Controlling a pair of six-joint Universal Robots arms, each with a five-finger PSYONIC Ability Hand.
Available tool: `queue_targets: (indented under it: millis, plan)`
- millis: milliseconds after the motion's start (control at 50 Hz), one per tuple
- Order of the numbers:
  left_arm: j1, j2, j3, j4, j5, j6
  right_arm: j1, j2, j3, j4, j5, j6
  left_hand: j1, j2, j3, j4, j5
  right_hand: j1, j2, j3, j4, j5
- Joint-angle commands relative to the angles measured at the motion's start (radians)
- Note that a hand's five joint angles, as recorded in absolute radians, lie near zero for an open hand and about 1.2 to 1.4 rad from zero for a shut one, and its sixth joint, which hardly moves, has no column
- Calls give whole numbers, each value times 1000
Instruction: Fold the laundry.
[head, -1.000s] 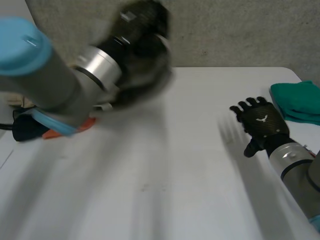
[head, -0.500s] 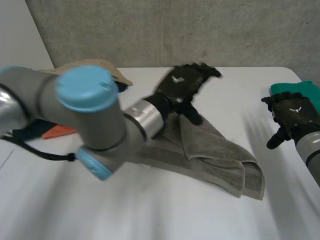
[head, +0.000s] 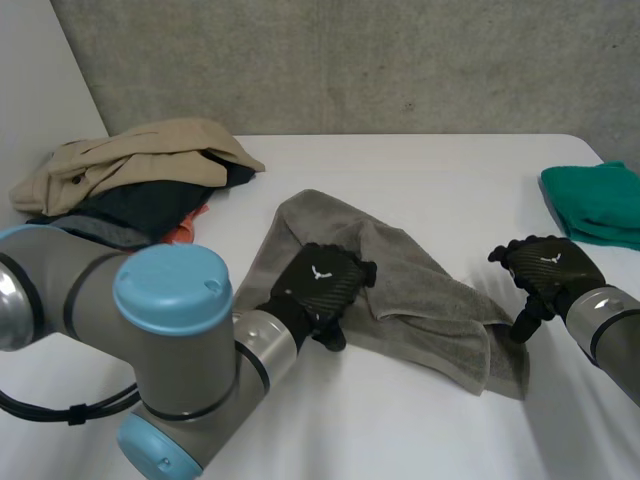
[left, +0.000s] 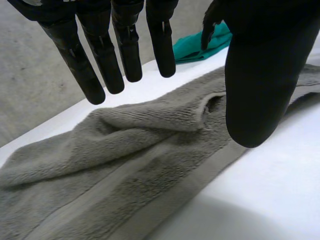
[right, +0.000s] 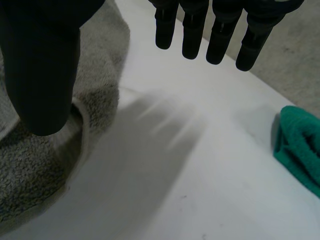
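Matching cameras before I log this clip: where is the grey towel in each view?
Head view: grey towel crumpled between the hands, left hand over one end, right hand beside the other.
Left wrist view: towel below the hand's fingertips.
Right wrist view: towel beside the thumb.
Shared landmark: the folded green cloth.

Grey towel (head: 420, 285), teal cloth (head: 598, 203), beige-topped clothes pile (head: 130, 160) (orange underneath), white table (head: 400, 430)
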Motion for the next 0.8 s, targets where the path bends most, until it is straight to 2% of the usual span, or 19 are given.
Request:
queue_targets:
  millis: [20, 100, 180, 200, 220, 240, 380, 540, 600, 700, 800]
  plan:
    - [-71, -57, 19, 47, 5, -7, 0, 73, -8, -7, -28, 11, 88, 95, 93, 87, 87, 128, 127, 120, 119, 111]
    - [-117, -84, 42, 99, 7, -2, -6, 95, -10, -13, -40, 13, 82, 89, 87, 81, 81, 227, 226, 219, 219, 210]
    - [-139, -135, 79, 118, 8, 4, -9, 109, -13, -23, -43, 28, 79, 86, 84, 78, 78, 623, 622, 615, 614, 606]
    - [-145, -147, 90, 118, 10, 6, -9, 110, -13, -33, -44, 36, 79, 86, 84, 78, 78, 891, 890, 883, 883, 874]
    - [-153, -159, 102, 118, 10, 6, -9, 110, -13, -39, -44, 40, 82, 89, 87, 81, 81, 1039, 1038, 1031, 1031, 1022]
    - [-169, -187, 128, 118, 8, 9, -7, 110, -13, -47, -44, 43, 82, 89, 87, 81, 81, 1069, 1068, 1061, 1060, 1052]
    - [-191, -294, 225, 108, 5, 13, -6, 109, -2, -69, -48, 51, 97, 104, 102, 96, 95, 1069, 1068, 1061, 1060, 1052]
    - [-190, -362, 303, 108, 4, 21, -6, 107, 3, -69, -48, 51, 226, 233, 231, 225, 224, 1069, 1068, 1061, 1060, 1052]
    - [-186, -370, 318, 111, 5, 61, -6, 107, 3, -69, -48, 51, 367, 374, 372, 366, 365, 1069, 1068, 1061, 1060, 1052]
    - [-180, -377, 337, 119, 2, 127, -4, 107, 3, -69, -48, 51, 876, 883, 881, 875, 875, 1069, 1068, 1061, 1060, 1052]
    - [-164, -371, 351, 118, -15, 133, -6, 107, 3, -69, -46, 51, 877, 885, 883, 877, 876, 1069, 1068, 1061, 1060, 1052]
